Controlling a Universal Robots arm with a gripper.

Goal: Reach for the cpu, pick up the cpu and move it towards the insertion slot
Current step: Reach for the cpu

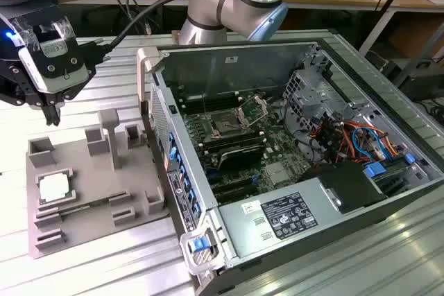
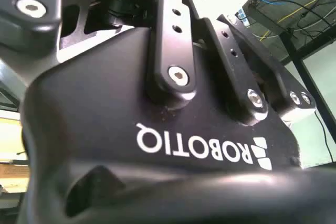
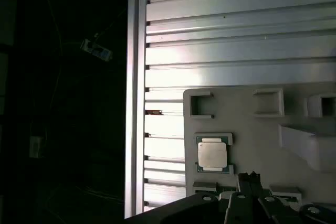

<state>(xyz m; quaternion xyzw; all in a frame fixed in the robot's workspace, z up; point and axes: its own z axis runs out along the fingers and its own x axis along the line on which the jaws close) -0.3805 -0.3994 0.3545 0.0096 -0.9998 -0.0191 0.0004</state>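
Observation:
The cpu (image 1: 54, 186) is a small silvery square chip lying flat in a pocket of a grey plastic fixture (image 1: 97, 178) at the exterior view's left. My gripper (image 1: 50, 116) hangs above and behind the fixture, well clear of the chip, holding nothing. In the first wrist view the cpu (image 3: 212, 155) lies just beyond my gripper (image 3: 251, 176), whose fingers meet in a point. The insertion slot (image 1: 226, 125) is a square socket with its metal bracket raised, on the motherboard inside the open computer case.
The open computer case (image 1: 229, 53) has tall metal walls between the fixture and the socket. Upright posts (image 1: 109, 133) rise from the grey fixture (image 3: 252, 124). Cables and drive cages (image 1: 333, 126) crowd the case's right side. The ribbed aluminium table (image 3: 236, 35) ends at an edge beside the fixture.

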